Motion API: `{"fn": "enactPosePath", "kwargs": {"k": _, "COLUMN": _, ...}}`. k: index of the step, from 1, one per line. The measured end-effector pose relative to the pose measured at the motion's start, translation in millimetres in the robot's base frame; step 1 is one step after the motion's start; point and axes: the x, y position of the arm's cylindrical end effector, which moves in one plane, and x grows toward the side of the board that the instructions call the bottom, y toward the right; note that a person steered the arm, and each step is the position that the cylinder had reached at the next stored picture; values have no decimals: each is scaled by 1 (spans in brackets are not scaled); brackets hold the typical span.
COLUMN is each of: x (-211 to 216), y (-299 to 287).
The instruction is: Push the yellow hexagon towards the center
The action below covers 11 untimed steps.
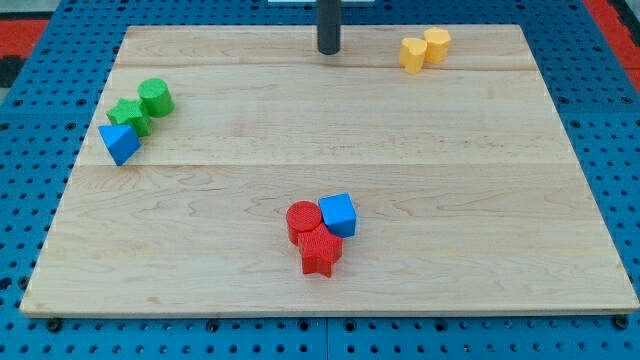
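My tip (329, 50) down on wooden board (330, 150) near view's top edge, bare rod, grasping nothing. Yellow hexagon (412, 54) off to tip's right, well apart, touching yellow heart (437, 44) (pair sits top right). Red, green, blue clusters lie elsewhere.

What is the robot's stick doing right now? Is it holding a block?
My tip: holding nothing, touching no block; it has no gripper to open or close. It sits at the view's top, left of the yellow hexagon.
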Motion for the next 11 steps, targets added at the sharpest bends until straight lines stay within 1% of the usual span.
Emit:
{"fn": "enactPosePath", "kwargs": {"k": 1, "x": -38, "y": 48}}
{"fn": "enactPosePath", "kwargs": {"k": 2, "x": -44, "y": 112}}
{"fn": "enactPosePath", "kwargs": {"k": 3, "x": -44, "y": 205}}
{"fn": "enactPosePath", "kwargs": {"k": 4, "x": -36, "y": 172}}
{"fn": "enactPosePath", "kwargs": {"k": 5, "x": 9, "y": 132}}
{"fn": "enactPosePath", "kwargs": {"k": 6, "x": 37, "y": 101}}
{"fn": "enactPosePath", "kwargs": {"k": 7, "x": 42, "y": 80}}
{"fn": "enactPosePath", "kwargs": {"k": 8, "x": 55, "y": 46}}
{"fn": "enactPosePath", "kwargs": {"k": 9, "x": 78, "y": -11}}
{"fn": "enactPosePath", "kwargs": {"k": 10, "x": 84, "y": -55}}
{"fn": "enactPosePath", "kwargs": {"k": 11, "x": 84, "y": -55}}
